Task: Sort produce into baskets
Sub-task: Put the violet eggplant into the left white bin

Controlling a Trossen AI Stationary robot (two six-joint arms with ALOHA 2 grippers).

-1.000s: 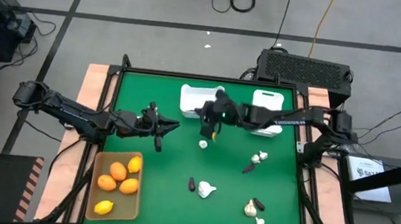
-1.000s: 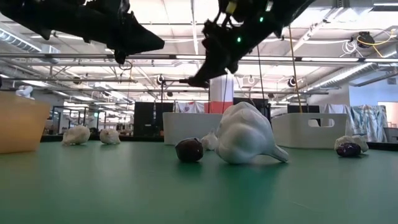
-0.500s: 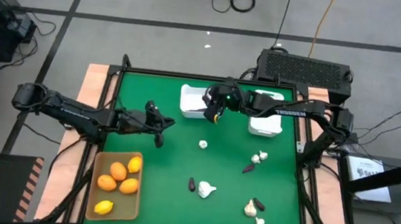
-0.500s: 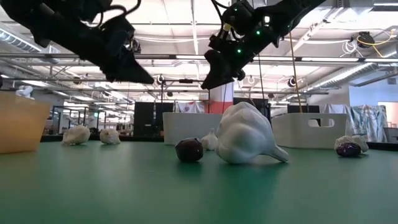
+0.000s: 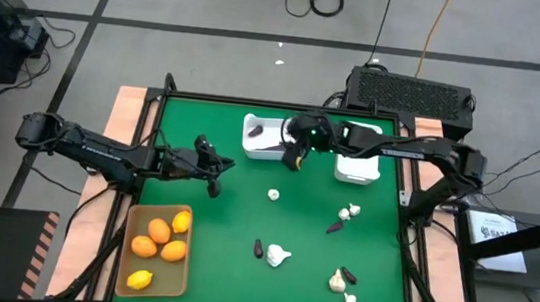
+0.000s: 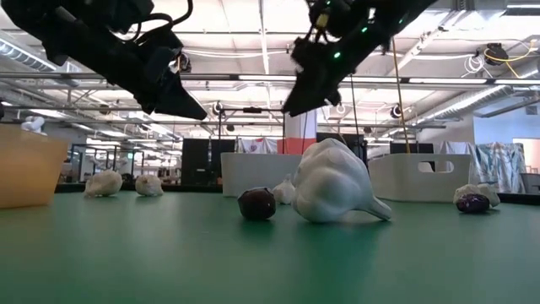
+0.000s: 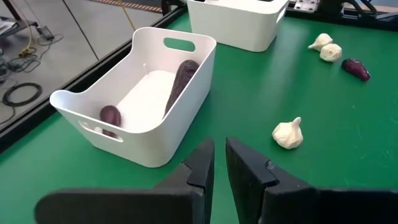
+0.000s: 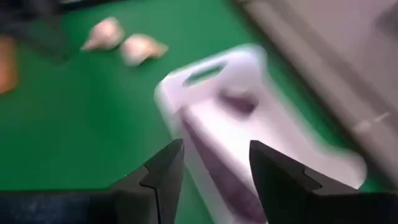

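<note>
High view: right gripper over the near edge of the squarish white bin, fingers spread and empty; left gripper well left of it above the green table, fingers pressed together; orange and yellow fruits in the tan tray, garlic bulbs and dark eggplant pieces loose on the mat. Left wrist view: two eggplants inside the bin, one garlic bulb just beside it.

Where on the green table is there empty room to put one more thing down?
The widest bare patch lies between the tan tray and the garlic bulb mid-table. Another lies in front of the left end effector, beside the lone garlic. It is crowded by the white bins and among the garlic and eggplants front-right.
</note>
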